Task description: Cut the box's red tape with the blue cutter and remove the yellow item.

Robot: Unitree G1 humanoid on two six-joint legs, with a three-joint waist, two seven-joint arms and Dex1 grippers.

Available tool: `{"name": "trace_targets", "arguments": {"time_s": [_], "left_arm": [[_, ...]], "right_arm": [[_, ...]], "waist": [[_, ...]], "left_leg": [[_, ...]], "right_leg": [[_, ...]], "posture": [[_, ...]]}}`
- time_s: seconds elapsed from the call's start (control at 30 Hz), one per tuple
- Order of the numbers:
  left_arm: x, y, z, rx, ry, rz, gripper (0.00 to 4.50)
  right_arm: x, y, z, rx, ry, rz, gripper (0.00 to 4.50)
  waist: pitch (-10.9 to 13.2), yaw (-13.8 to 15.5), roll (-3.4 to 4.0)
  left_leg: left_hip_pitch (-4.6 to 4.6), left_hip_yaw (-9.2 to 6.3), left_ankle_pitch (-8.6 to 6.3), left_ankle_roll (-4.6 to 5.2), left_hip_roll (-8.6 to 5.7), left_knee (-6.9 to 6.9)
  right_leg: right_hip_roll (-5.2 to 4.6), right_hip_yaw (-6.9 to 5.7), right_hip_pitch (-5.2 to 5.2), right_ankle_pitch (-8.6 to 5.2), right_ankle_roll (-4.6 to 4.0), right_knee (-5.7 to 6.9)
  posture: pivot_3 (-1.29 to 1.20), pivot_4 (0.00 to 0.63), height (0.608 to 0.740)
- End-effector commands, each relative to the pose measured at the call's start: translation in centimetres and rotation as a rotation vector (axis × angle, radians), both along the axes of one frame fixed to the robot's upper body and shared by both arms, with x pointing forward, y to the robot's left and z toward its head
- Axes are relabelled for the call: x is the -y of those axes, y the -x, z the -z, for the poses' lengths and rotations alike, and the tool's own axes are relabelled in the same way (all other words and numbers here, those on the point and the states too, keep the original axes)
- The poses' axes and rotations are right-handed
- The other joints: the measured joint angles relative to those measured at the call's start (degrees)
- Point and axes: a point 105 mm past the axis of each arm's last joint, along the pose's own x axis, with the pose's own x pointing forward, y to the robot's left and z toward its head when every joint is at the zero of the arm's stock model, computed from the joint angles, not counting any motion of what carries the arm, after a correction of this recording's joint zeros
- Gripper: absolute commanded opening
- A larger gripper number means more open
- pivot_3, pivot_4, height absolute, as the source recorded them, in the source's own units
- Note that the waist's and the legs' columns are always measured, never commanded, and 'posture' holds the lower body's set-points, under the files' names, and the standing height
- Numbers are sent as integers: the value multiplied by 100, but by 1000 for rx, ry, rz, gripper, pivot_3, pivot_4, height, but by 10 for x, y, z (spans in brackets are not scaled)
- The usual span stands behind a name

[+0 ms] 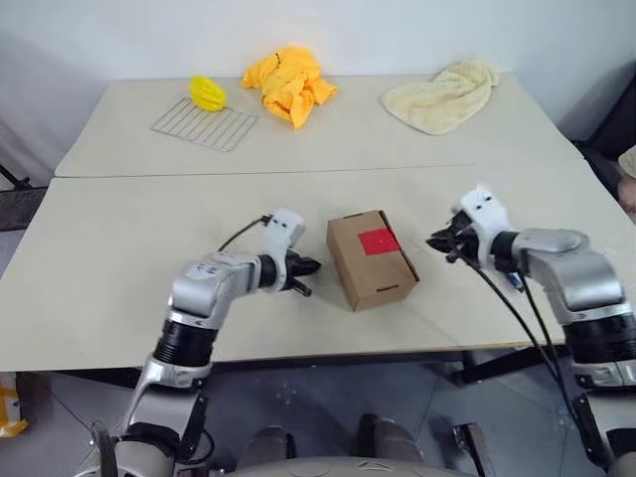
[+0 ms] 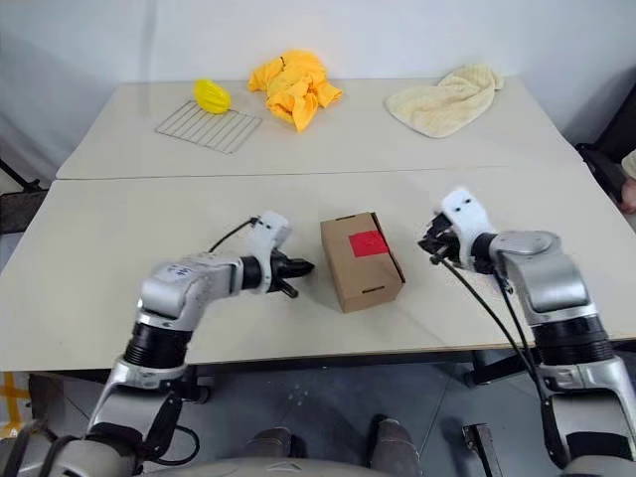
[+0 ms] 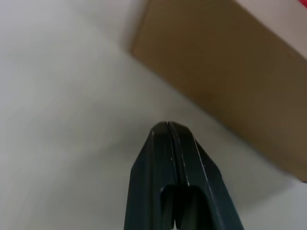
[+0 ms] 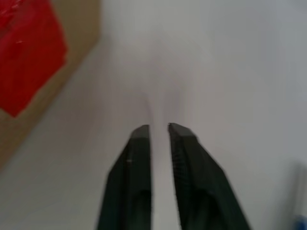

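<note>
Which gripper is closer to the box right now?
Left. The left gripper sits just off the box's left side, fingers shut. The right gripper hovers farther off, to the box's right.

Setting: an indoor test or lab area arranged for robot trials. Two plain beige tables are pushed together into one tabletop [image 1: 119, 248] against a bare white wall [image 1: 328, 30], over a grey floor [image 1: 308, 397]. Loose props lie far back on the table: a wire rack [image 1: 204, 124], an orange cloth [image 1: 288, 81] and a cream towel [image 1: 442, 97].
</note>
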Motion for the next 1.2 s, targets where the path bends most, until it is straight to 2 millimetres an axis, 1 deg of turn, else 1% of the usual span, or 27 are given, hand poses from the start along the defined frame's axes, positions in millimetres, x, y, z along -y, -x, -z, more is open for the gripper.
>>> {"name": "trace_targets", "arguments": {"time_s": [0.03, 0.17, 0.33, 0.4, 0.6, 0.8, 0.93, 1.07, 1.2], "left_arm": [[16, 3, -16, 65, 56, 43, 0], [33, 6, -15, 62, 85, 80, 0], [51, 11, -11, 62, 86, 141, 0], [58, 14, -9, 59, 82, 172, 0], [66, 22, -6, 54, 64, 229, 0], [68, 23, -7, 56, 62, 239, 0], [62, 16, -9, 73, 47, 210, 0], [59, 9, -7, 87, 29, 193, 0], [54, 4, -9, 98, 26, 179, 0]], "right_arm": [[-6, 2, -17, 31, 8, -49, 29], [-12, 13, -17, -4, 4, -87, 29], [-8, 28, -17, -33, 20, -93, 29], [-6, 36, -13, -52, 35, -100, 29], [-6, 54, -6, -91, 47, -111, 29], [-4, 56, -3, -92, 46, -91, 29], [-1, 47, -1, -69, 47, -57, 29], [8, 44, 1, -69, 77, -36, 29], [24, 40, -4, -43, 116, 20, 29]], "waist": [[0, -2, 0], [0, -3, 0], [0, 10, 0], [0, 9, 0], [0, 6, 0], [0, 12, 0], [0, 5, 0], [0, 7, 0], [0, 11, 0]], "left_leg": [[0, 0, 0, 0, 0, 0], [1, 0, 0, 0, 0, 1], [-1, 0, 0, 0, 0, 4], [0, 0, 0, 0, 0, 4], [1, 0, -1, 0, 0, 4], [1, -1, -1, 0, 0, 5], [1, -1, -1, 1, 0, 5], [1, 0, -1, 1, 0, 5], [0, 0, -1, 1, 0, 5]], "right_leg": [[0, 1, 0, 0, 0, 1], [0, 1, 0, 0, 0, 1], [0, 1, 0, 0, 0, 0], [0, 1, 0, 0, 0, 1], [0, 2, 0, 0, 0, 0], [0, 2, 1, 0, 0, 1], [0, 2, 0, 0, 0, 0], [0, 2, 0, 0, 0, 1], [0, 2, 0, 0, 0, 0]], "posture": [[0, 150, 740], [0, 150, 740], [0, 150, 740], [0, 150, 740], [0, 150, 740], [0, 150, 740], [0, 150, 740], [0, 150, 740], [0, 150, 740]]}}
